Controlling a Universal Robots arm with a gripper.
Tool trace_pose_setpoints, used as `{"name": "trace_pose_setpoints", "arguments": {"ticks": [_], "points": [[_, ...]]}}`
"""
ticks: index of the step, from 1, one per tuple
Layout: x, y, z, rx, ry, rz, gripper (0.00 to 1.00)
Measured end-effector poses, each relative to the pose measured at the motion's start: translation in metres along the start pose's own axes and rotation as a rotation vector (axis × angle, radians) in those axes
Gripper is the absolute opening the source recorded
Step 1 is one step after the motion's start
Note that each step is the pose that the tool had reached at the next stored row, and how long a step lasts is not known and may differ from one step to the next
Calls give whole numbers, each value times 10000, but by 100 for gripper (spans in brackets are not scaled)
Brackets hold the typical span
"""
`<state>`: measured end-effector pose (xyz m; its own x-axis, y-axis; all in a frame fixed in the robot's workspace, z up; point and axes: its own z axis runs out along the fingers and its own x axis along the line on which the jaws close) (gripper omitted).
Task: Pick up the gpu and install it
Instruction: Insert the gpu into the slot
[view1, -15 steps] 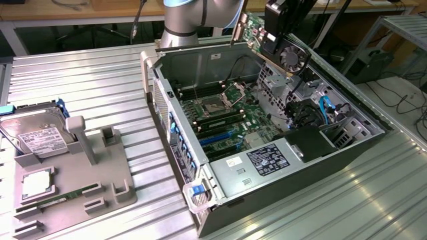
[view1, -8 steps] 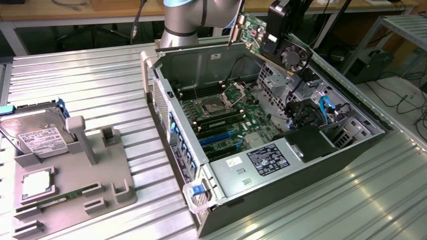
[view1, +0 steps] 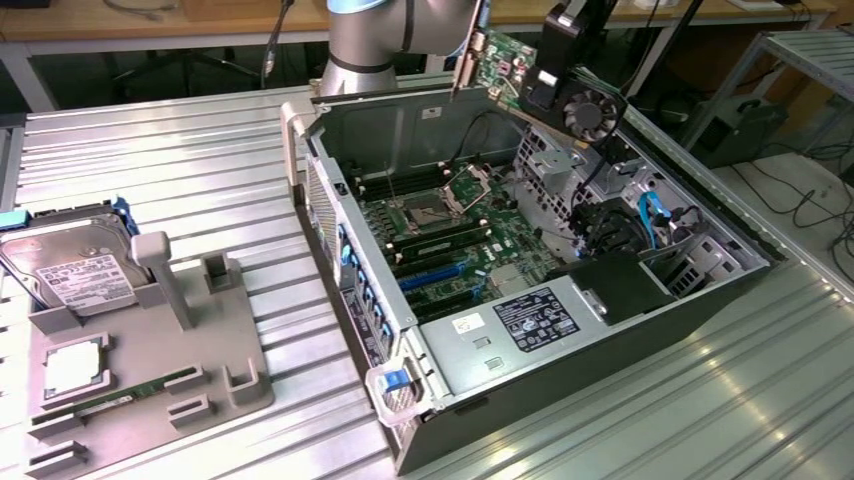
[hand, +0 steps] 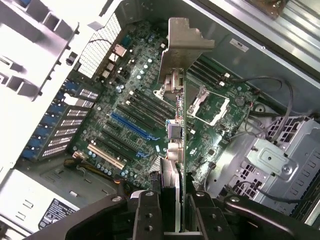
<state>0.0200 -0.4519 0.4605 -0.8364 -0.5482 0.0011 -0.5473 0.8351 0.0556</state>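
Observation:
The gpu (view1: 505, 62), a green card with a silver bracket, hangs in the air above the back of the open computer case (view1: 534, 260), held by my gripper (view1: 541, 85). In the wrist view the gpu (hand: 181, 100) stands edge-on between my fingers (hand: 147, 212), its silver bracket (hand: 184, 45) farthest from me. Below it lies the motherboard (hand: 135, 115) with a blue slot (hand: 131, 126) and a white slot (hand: 106, 156). The card is well clear of the board.
A grey parts holder (view1: 147, 350) at the exterior view's left carries a silver hard drive (view1: 74, 270), a CPU (view1: 74, 365) and a RAM stick (view1: 134, 392). Inside the case are a power supply (view1: 534, 325), a drive cage (hand: 272, 160) and loose cables (hand: 270, 90).

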Motion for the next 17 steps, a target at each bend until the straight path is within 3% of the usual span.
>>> {"name": "trace_pose_setpoints", "arguments": {"ticks": [17], "points": [[1, -1, 0, 2, 118, -2119, 27]]}}
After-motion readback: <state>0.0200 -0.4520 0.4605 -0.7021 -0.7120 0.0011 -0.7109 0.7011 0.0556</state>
